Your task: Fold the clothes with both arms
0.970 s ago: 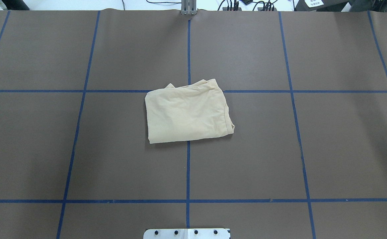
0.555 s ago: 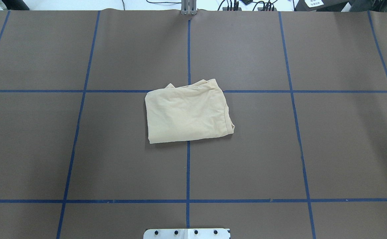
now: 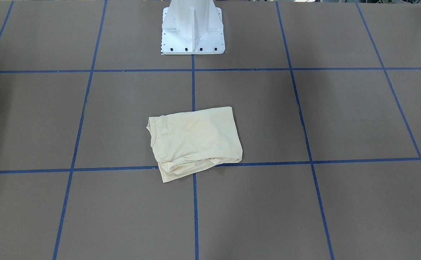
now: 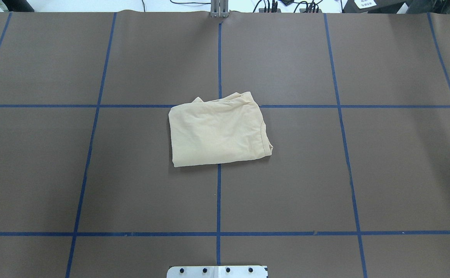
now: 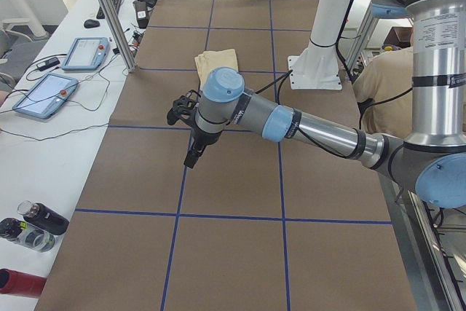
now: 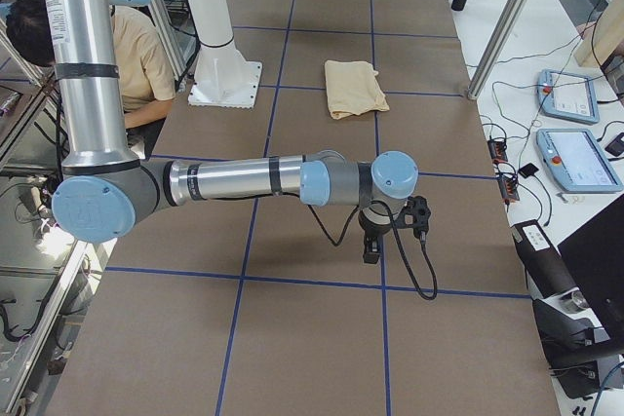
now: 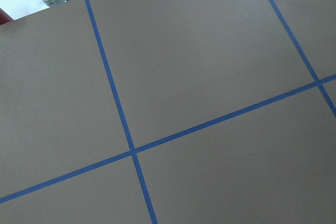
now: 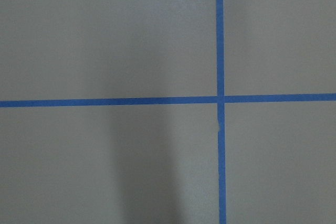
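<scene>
Because the pale cream-yellow knit shirt (image 4: 217, 133) already lies as a compact, roughly rectangular packet at the centre of the overhead view, over a crossing of the blue tape lines (image 4: 219, 200), we judge the folding essentially complete. Its print is out of sight. In the front-facing view a ribbed edge runs down the packet's left side and loose layers bulge along its lower edge, so the fold is tidy but not crisp. Neither arm appears in these two views. We find the grey-silver left arm (image 5: 306, 125) across the middle of the exterior left view, its black left gripper (image 5: 191, 156) pointing down above the brown paper-covered table (image 4: 325, 173), well apart from the shirt. The right arm (image 6: 244, 180) mirrors this in the exterior right view, its right gripper (image 6: 371, 245) likewise over bare table. We read both as parked outward to leave the garment unobstructed. Whether either gripper's jaws are apart or together we cannot tell; both wrist views show only table and tape.
</scene>
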Available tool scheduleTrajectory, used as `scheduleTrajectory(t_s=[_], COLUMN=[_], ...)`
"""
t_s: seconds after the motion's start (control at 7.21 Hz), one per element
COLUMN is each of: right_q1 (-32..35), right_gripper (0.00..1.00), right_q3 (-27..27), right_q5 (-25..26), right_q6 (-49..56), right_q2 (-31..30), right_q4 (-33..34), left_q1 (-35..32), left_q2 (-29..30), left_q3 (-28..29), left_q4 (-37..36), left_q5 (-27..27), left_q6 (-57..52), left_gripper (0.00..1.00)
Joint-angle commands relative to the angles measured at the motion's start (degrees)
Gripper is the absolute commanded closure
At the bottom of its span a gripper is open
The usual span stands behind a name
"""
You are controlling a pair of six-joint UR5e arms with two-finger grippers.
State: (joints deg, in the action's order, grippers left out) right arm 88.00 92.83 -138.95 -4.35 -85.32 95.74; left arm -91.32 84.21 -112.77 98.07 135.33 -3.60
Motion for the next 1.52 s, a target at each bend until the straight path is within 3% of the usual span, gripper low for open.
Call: scheduleTrajectory(t_s=[0.0, 0.42, 1.25, 1.39], right_q1=[0.1, 0.1, 0.1, 0.1], right_gripper=[0.0, 0.0, 0.0, 0.0], right_q3=[1.2, 2.4, 2.6, 2.5], right_q5=[-0.3, -0.1, -1.0, -0.6], right_q6=[0.0, 0.0, 0.3, 0.5], right_q2=[-0.3, -1.3, -5.1, -6.4], right_q4=[0.0, 0.0, -0.2, -3.3], left_q1=[0.3, 0.3, 0.3, 0.1], left_q2=[0.3, 1.1, 1.3, 1.5], left_q3=[1.6, 7.1, 7.8, 9.7], left_q4=[0.2, 0.6, 0.7, 0.8], left_q5=[-0.3, -0.4, -0.3, -0.3], left_q6=[0.0, 0.0, 0.0, 0.0], left_gripper=[0.0, 0.0, 0.0, 0.0])
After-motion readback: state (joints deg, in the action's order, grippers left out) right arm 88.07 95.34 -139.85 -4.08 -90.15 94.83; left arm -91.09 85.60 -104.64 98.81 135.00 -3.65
